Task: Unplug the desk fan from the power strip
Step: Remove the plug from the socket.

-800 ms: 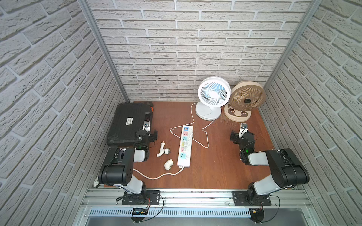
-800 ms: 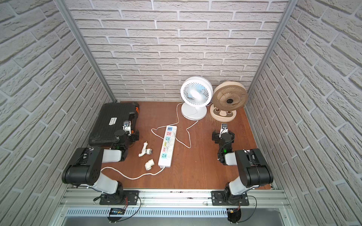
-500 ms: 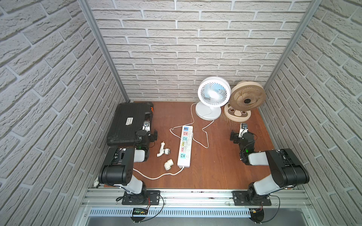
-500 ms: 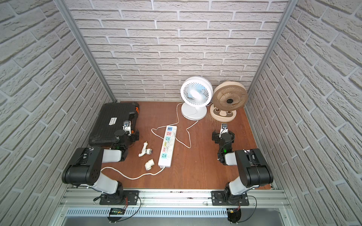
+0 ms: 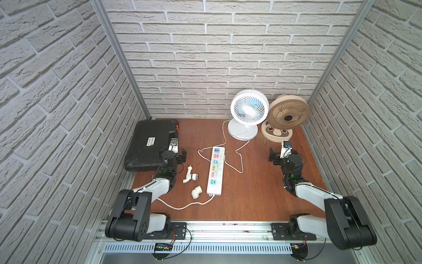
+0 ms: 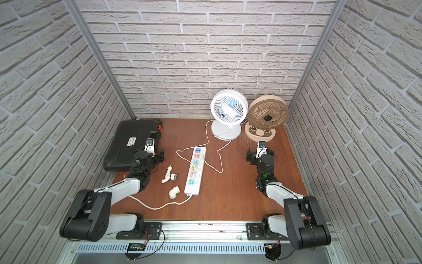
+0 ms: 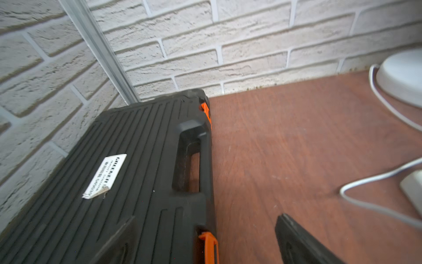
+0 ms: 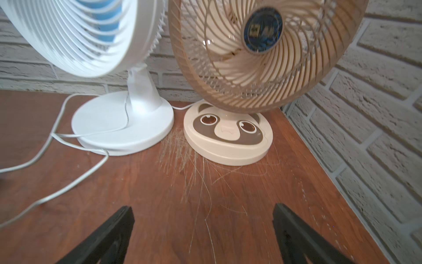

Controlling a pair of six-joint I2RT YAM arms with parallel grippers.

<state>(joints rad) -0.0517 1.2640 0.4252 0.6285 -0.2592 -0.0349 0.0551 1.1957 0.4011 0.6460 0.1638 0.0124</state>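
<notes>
Here, left and right jaws gape; the long white plastic power strip (image 5: 215, 176) lies flat.

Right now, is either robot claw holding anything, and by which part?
Nothing is held. The left gripper and right gripper are both open and empty.

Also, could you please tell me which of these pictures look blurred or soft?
In both top views everything is sharp and evenly lit; in the right wrist view the white fan is blurred close up, the raccoon-faced fan base clearer; in the left wrist view the black case is soft and the power strip blurs at the edge.
</notes>
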